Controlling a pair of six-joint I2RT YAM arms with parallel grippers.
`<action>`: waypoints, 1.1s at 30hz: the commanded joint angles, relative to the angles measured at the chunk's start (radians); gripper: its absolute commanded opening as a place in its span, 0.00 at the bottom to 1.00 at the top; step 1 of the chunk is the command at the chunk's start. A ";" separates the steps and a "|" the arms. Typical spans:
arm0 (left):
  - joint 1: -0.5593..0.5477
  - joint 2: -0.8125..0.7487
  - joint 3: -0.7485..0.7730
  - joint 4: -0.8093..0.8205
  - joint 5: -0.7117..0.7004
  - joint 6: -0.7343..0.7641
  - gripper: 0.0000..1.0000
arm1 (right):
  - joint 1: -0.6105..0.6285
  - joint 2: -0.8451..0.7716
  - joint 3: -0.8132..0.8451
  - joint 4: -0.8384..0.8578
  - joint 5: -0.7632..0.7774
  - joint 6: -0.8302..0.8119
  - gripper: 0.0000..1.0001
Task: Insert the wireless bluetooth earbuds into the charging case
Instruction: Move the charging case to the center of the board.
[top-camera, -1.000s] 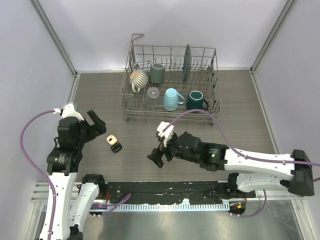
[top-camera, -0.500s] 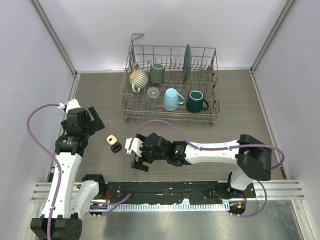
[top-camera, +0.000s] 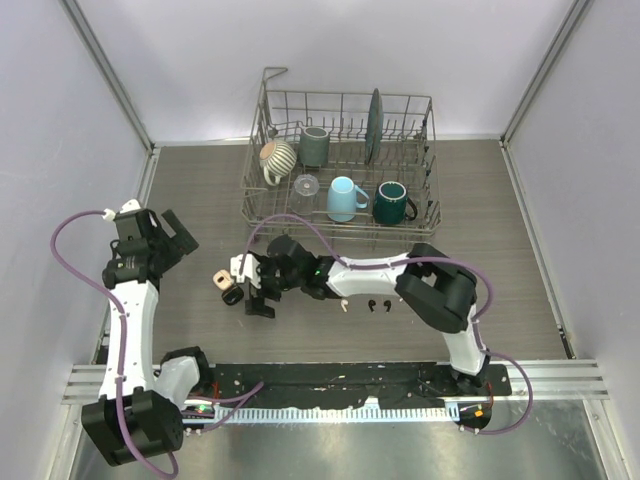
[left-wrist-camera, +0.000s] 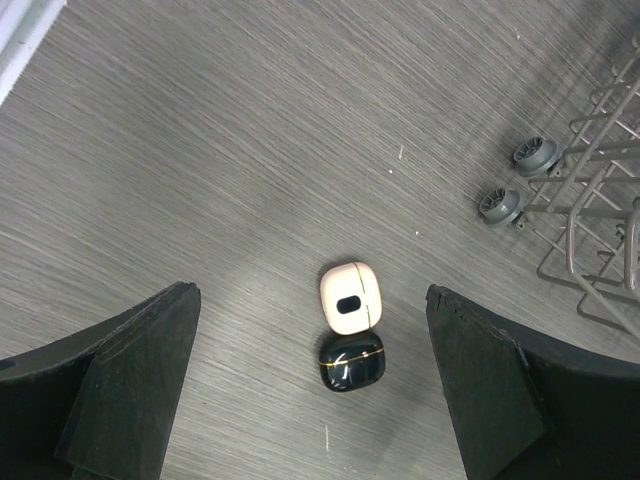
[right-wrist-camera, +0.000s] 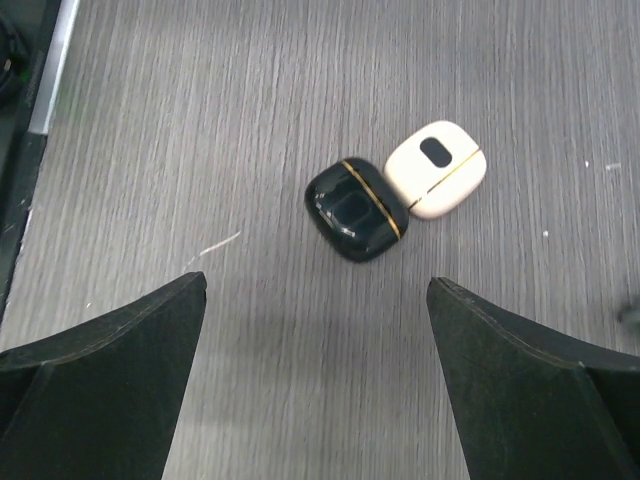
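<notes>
We see the two black earbuds (top-camera: 376, 305) lying loose on the table (top-camera: 200, 180), close together, tiny hooked shapes with thin stems. A pale earbud (top-camera: 344, 305) lies just to their left, and all three sit beside the right arm's forearm; from above they are too small for us to make out more. The cases lie well apart from them, further left. The cream case (left-wrist-camera: 350, 297) is a rounded pebble with a dark oval mark on its lid. The black case (left-wrist-camera: 351, 361) is glossy with a thin gold line across it, and it touches the cream one end to end. Both lids are closed. The right gripper (right-wrist-camera: 315, 288) hangs near the pair with its fingers spread wide and nothing between them, and in its own view both cases sit just ahead of the gap. The left gripper (left-wrist-camera: 310, 293) is also spread wide and empty; it is off to the left and looks down on the same two cases. The rack (top-camera: 345, 97) of mugs stands behind.
</notes>
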 joint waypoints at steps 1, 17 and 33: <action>0.032 0.007 0.008 0.048 0.099 -0.016 1.00 | 0.003 0.073 0.113 0.055 -0.124 -0.038 0.97; 0.032 -0.007 0.003 0.037 0.041 -0.012 1.00 | -0.022 0.274 0.332 -0.037 -0.188 -0.087 0.88; 0.032 -0.009 0.002 0.040 0.052 -0.007 1.00 | -0.026 0.307 0.335 -0.042 -0.185 -0.074 0.83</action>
